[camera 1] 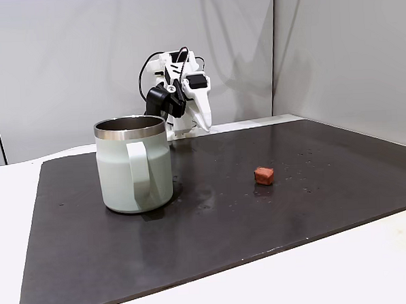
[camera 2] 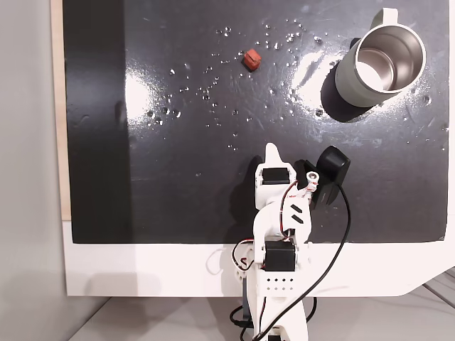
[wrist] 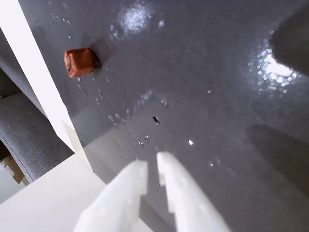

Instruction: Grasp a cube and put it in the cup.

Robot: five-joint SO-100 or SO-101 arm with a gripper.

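**Cube and cup apart on the dark mat, my hand empty**

While my hand (wrist: 152,164) hangs over the dark mat (wrist: 203,87) near my base, its two white fingers (wrist: 128,188) stand a narrow gap apart with nothing between them. In the wrist view the cube (wrist: 80,62) lies on the mat up and to the left of my fingertips, well apart from them, close to the mat's edge. In a fixed view from above, the cube (camera 2: 251,59) sits toward the far side of the mat, with the cup (camera 2: 379,65) well off to its right, upright, mouth open, shiny metal inside. In a fixed view from the front, the cup (camera 1: 133,162) stands left with its handle facing the camera, the cube (camera 1: 263,175) right of it, and my hand (camera 1: 203,125) behind them. The mat rests on the white worktop (camera 1: 332,268).
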